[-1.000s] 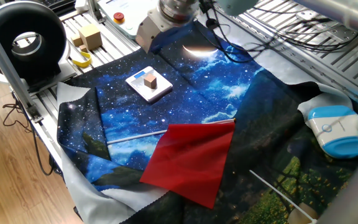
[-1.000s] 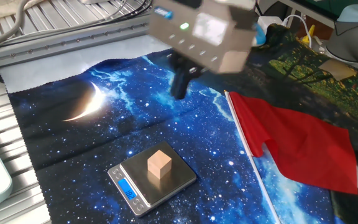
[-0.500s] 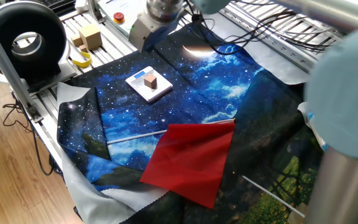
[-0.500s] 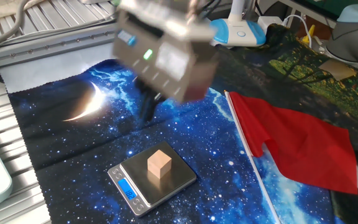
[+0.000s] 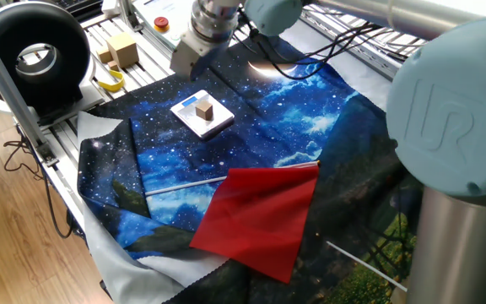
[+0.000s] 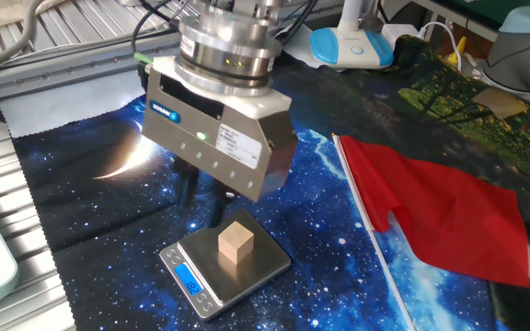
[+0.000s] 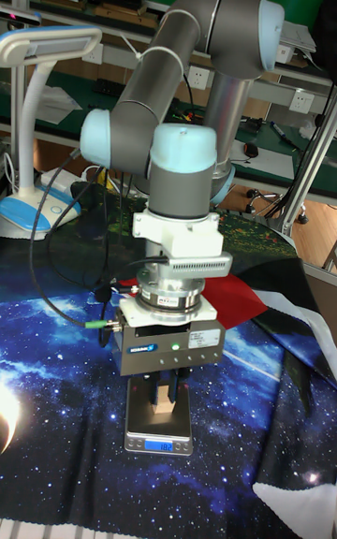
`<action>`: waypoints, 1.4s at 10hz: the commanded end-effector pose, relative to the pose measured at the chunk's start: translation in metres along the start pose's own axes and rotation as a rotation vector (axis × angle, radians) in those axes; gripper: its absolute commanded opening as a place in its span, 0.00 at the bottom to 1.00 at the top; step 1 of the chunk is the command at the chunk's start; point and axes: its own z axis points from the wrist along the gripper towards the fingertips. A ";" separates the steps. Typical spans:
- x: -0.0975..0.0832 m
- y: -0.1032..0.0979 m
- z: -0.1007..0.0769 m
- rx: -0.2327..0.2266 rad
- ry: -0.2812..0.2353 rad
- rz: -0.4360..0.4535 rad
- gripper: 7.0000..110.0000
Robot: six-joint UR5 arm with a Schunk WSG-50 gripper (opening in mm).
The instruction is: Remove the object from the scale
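We see a small tan cube [image 6: 236, 243] on the scale [image 6: 265, 266], its blue display [image 7: 170, 446] readable only head-on, below the gripper's [image 7: 167, 393] spread fingers [image 6: 188, 190].

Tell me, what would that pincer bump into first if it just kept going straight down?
Probably the little wooden cube on the scale. The pincer hangs about over it, though depth is unclear.

Robotics lab: UR5 arm [image 7: 178, 52], aluminium rails [image 5: 378, 51]
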 end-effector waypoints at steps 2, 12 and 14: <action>0.028 0.010 0.021 -0.047 0.001 -0.095 0.36; 0.046 0.022 0.028 -0.016 0.070 0.149 0.57; 0.044 0.030 0.034 -0.012 0.068 0.159 0.57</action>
